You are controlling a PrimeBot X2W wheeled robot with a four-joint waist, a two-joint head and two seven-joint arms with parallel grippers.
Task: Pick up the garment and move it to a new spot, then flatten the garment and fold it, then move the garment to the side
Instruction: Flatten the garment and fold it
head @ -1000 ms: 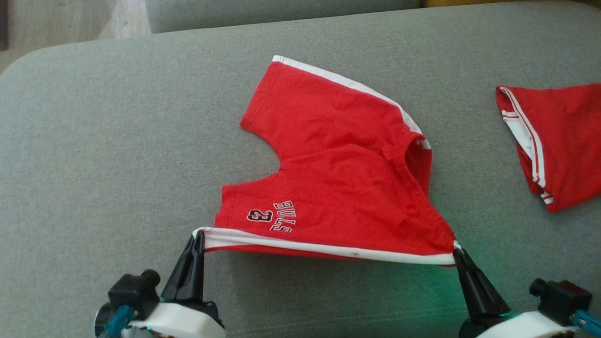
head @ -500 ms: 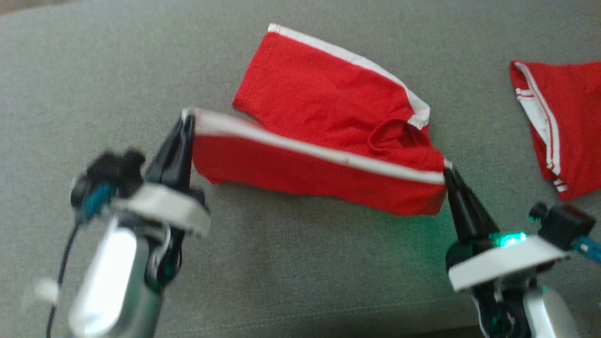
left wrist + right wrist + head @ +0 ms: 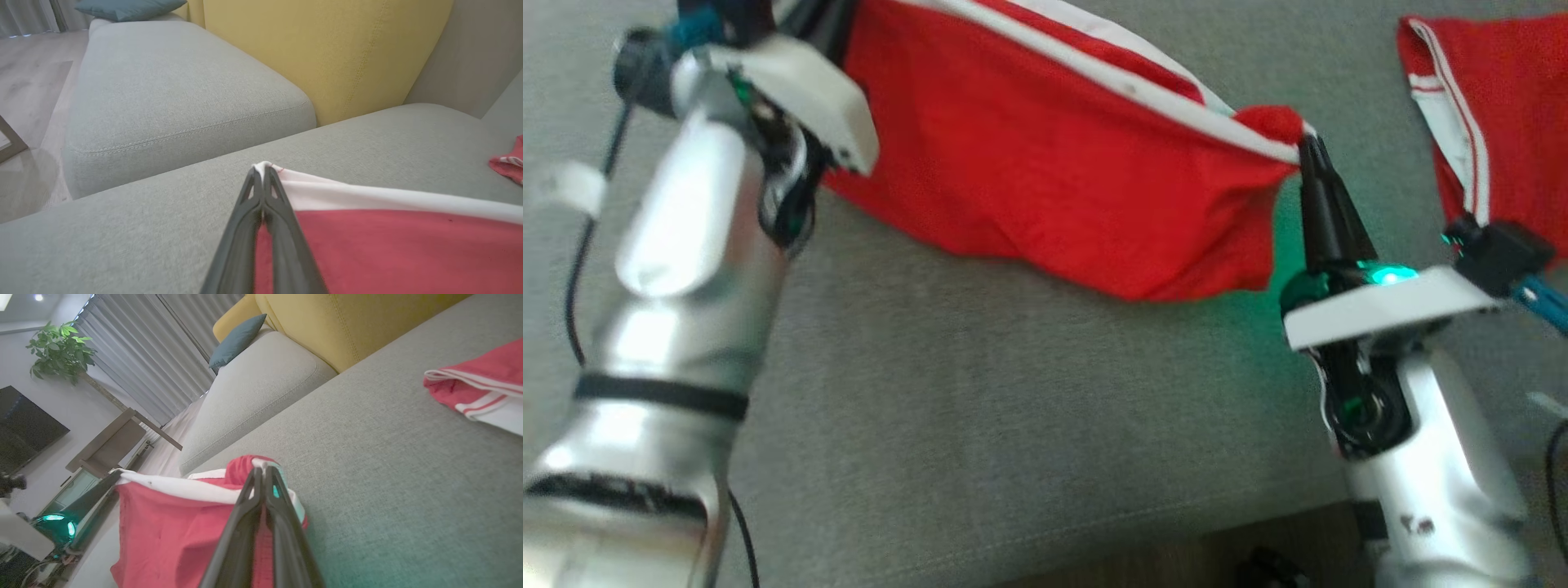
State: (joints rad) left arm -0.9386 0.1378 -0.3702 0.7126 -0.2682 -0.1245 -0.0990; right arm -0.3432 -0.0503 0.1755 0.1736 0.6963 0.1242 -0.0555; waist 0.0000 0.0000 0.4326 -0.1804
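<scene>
The garment (image 3: 1045, 155) is a pair of red shorts with a white side stripe, hanging stretched between my two grippers above the grey sofa seat (image 3: 980, 425). My left gripper (image 3: 263, 168) is shut on the white-striped corner at the leg end of the garment (image 3: 392, 237). My right gripper (image 3: 1308, 145) is shut on the bunched waistband corner, seen up close in the right wrist view (image 3: 261, 470). The folded-over half of the garment (image 3: 171, 531) hangs below the stripe, and the lower hem brushes the seat.
A second red garment with white stripes (image 3: 1494, 122) lies on the seat at the far right, also (image 3: 482, 386). Behind stand a yellow backrest (image 3: 327, 53), another grey cushion (image 3: 171, 90) and a teal pillow (image 3: 237, 339). The seat's front edge (image 3: 1192, 523) runs near my right arm.
Both grippers carried the held striped edge forward over the shorts' far half. The printed side is now hidden. The head camera also shifted.
</scene>
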